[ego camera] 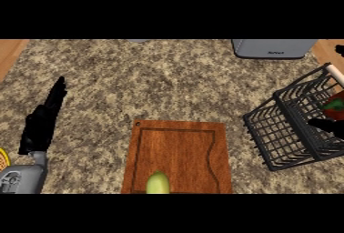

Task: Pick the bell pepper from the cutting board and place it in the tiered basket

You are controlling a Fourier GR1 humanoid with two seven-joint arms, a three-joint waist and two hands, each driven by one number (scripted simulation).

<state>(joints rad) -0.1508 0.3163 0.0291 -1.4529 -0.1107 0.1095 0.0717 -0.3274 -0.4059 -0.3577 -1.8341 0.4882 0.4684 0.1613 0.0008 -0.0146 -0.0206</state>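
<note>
1. The wooden cutting board (pixel 178 157) lies on the speckled granite counter (pixel 168 77), its near end cut off by the view's lower edge.
2. A pale yellow-green vegetable (pixel 157 183) sits at the board's near edge, only its tip showing.
3. Right of the board, just apart from its right edge, stands the black wire tiered basket (pixel 285 132), tilted in the view and running off the right edge.
4. The red bell pepper (pixel 334 105) shows inside the basket at the far right, partly cut off.
5. The right hand (pixel 327 125) is a dark shape by the pepper; I cannot tell its fingers.
6. Well left of the board, the left hand (pixel 43 120) rests with fingers straight, holding nothing.
7. Beyond the board the counter lies bare up to a grey appliance (pixel 274 48) at the far edge.
8. A yellow object (pixel 3 159) peeks in at the left edge.
</note>
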